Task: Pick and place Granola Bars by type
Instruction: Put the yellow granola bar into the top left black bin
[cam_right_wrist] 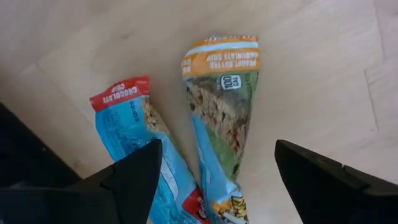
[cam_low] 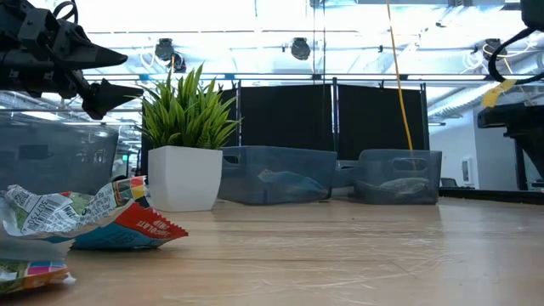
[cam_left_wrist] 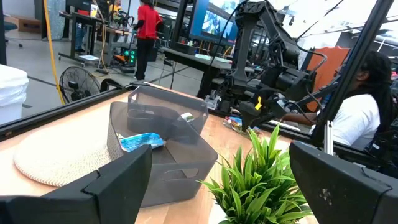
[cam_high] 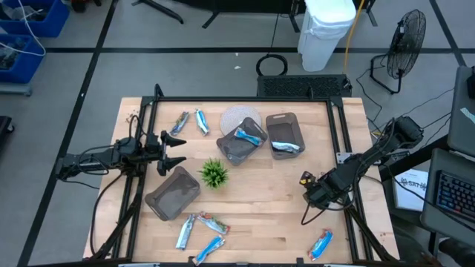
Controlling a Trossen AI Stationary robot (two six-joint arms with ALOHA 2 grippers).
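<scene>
Right wrist view: looking down past right gripper (cam_right_wrist: 217, 149), fingers spread wide and holding nothing, at red-topped bar (cam_right_wrist: 127, 124) and orange-topped bar (cam_right_wrist: 221, 106) lying side by side on table (different types, so likely picking one). Waiting splayed beside plant (cam_high: 214, 173): left gripper (cam_high: 182, 150).

The left arm reaches in from nine o'clock, stretched level toward three o'clock above the table's left side; its left gripper (cam_high: 177, 151) has both fingers spread apart, nothing between them; from table height the same fingers (cam_low: 106, 58) point toward three o'clock, raised off the surface. The right arm comes from three o'clock, bent and angled toward eight o'clock; the right gripper (cam_high: 315, 192) points downward, fingers (cam_right_wrist: 134, 177) wide apart and empty.
</scene>
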